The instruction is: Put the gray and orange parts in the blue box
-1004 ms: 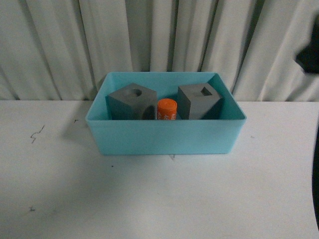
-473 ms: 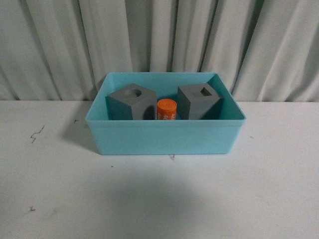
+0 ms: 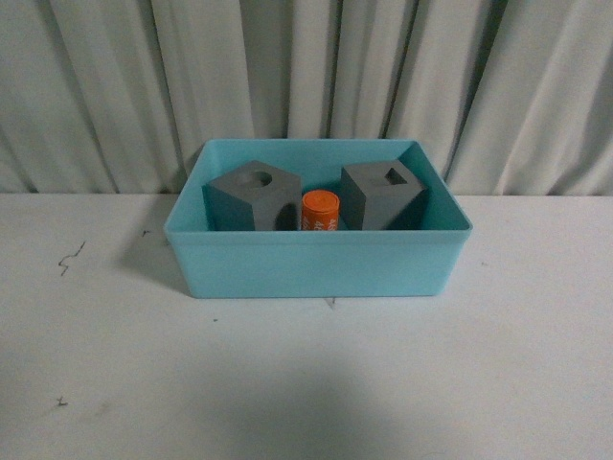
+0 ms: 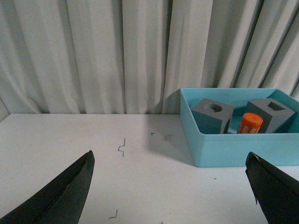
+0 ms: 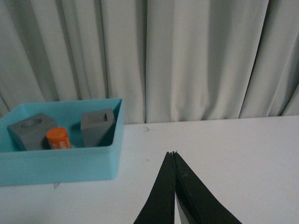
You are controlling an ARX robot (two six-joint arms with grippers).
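Inside blue box point(image 3: 316, 264) on desk point(image 3: 306, 383): I count two gray cubes point(image 3: 254, 196), orange cylinder point(image 3: 321, 209) | left pincer point(image 4: 170, 186) spread | right pincer point(image 5: 173, 161) pressed together

Two gray cubes point(image 3: 253, 195) point(image 3: 383, 194) flank the upright orange cylinder point(image 3: 321, 209) inside the blue box point(image 3: 316, 261).

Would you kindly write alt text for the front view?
A light blue box on a white table holds two gray cubes with an orange cylinder between them. Pale curtains hang behind.
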